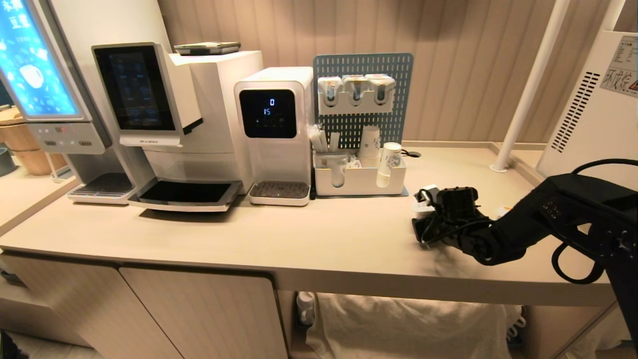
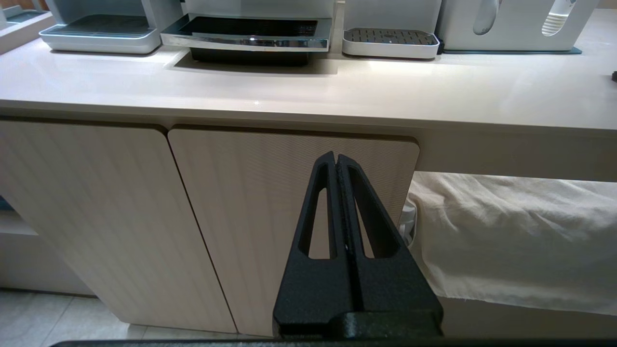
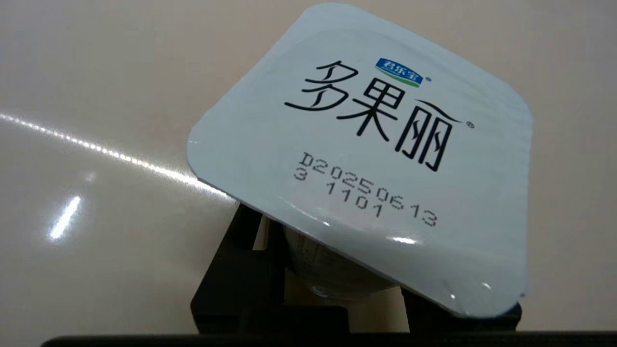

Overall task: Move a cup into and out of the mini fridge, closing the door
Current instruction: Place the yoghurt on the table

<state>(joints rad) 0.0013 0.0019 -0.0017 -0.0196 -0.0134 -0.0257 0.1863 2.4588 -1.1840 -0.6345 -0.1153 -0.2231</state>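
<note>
Cup (image 3: 366, 159), foil-lidded, sits clamped in the right gripper (image 1: 423, 212) over the counter (image 1: 299, 239) near its right end; its body is mostly hidden. Fridge (image 1: 593, 109) is cut off at the right edge. Left gripper (image 2: 336, 166) hangs clenched, empty, below the front edge.

Warm, even indoor light fills all three views. The counter (image 3: 96, 159) shines with a bright streak of glare and a small hot spot near the cup's foil lid (image 3: 366, 159), itself sharp, its print readable. The screen (image 1: 30, 60) at far left is overexposed blue. Soft shadows sit under the coffee machine (image 1: 184, 124); the head view bends at its edges
</note>
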